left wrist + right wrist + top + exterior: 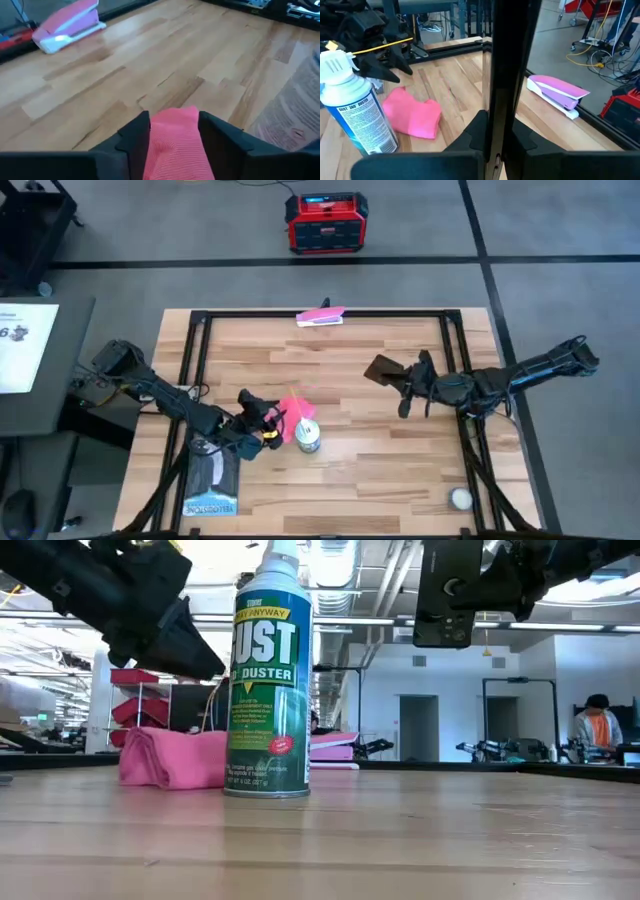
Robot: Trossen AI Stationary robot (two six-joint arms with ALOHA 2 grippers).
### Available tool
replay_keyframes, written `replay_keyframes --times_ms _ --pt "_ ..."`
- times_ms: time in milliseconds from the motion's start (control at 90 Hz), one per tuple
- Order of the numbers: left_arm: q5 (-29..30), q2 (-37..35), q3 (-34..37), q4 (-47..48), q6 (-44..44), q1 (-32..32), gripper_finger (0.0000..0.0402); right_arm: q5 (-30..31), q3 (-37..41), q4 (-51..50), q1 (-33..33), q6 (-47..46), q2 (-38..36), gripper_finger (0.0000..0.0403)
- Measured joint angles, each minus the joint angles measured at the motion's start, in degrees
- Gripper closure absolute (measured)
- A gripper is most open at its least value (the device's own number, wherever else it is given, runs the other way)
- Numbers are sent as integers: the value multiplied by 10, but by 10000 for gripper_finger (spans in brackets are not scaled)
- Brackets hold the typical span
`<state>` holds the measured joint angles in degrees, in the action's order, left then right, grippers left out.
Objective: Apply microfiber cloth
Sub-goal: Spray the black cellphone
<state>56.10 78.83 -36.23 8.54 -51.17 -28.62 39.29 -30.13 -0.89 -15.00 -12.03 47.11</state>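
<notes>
The left claw (172, 137) is open above the microfiber cloth (175, 145), which is lying on the tabletop (380, 450) just beside the duster can (308, 436). The right claw (400, 380) is gripping a black phone (385, 370) above the tabletop. Dragging the cloth could topple the can; red bins are visible in the background.

Grey floor (560, 240) crossed by dark lines surrounds the wooden table (370, 480). A red-and-black box (326, 222) sits on it. Beyond, white walls (385, 700), doorways, and ceiling strip lights (560, 627).
</notes>
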Motion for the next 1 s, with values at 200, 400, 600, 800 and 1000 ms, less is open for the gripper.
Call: replay_keyframes --times_ms 200,400,600,800,1000 --pt "-20 0 0 -71 11 -4 389 0 0 0 0 0 0 389" --pt "-34 0 0 -147 32 -14 401 0 0 0 0 1 0 389" --pt "-34 20 0 -153 9 -22 402 0 0 0 0 3 0 389" --pt "-37 96 0 -188 -4 -9 402 0 0 0 0 5 0 389" --pt "-52 149 0 -282 43 15 402 0 0 0 0 5 0 389"
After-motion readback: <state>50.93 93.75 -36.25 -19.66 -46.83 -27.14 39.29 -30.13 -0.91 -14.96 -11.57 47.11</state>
